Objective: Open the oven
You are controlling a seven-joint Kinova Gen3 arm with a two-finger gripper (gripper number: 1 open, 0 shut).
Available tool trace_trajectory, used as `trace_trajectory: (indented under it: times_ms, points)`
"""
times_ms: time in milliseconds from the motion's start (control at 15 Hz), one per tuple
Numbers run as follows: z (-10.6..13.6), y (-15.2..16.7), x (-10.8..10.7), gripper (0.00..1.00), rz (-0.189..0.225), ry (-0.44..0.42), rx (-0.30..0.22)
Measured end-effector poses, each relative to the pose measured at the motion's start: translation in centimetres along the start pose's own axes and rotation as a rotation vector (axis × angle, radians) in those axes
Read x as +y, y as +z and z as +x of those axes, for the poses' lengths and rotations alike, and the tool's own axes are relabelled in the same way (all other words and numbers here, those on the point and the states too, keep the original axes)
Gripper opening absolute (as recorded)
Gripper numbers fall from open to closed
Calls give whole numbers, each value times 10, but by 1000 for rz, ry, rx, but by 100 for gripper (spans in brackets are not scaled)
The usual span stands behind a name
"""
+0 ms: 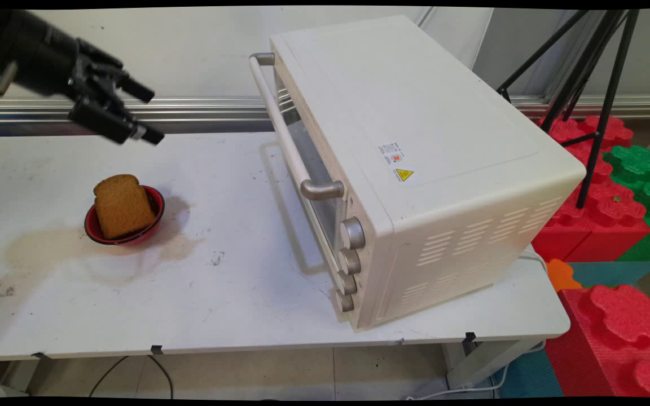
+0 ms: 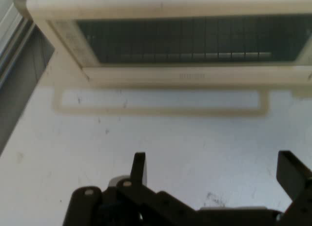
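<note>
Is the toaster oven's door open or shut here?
Shut. The toaster oven's glass door sits flush against its front, handle upright; the hand view shows the same closed window.

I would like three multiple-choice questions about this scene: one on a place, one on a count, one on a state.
1. Where is the bread slice?
A. in the red bowl
B. on top of the oven
C. inside the oven

2. How many knobs are on the oven's front?
A. two
B. four
C. six

3. How is the gripper?
A. shut on the bread
B. open, holding nothing
C. shut on the handle

Key: 1 A, the slice leans in the bowl; 2 B, four knobs form one column; 3 B, the hand view shows its fingers apart above the table.
</note>
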Motion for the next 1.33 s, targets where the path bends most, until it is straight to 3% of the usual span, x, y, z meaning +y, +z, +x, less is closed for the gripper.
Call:
trace_trajectory:
  times_ms: [667, 1200, 1267, 1333]
  points:
    - [76, 25, -26, 100, -36, 10, 90]
    - [100, 50, -34, 100, -82, 14, 93]
    - [101, 52, -34, 0, -88, 15, 92]
    - [102, 54, -34, 0, -92, 16, 92]
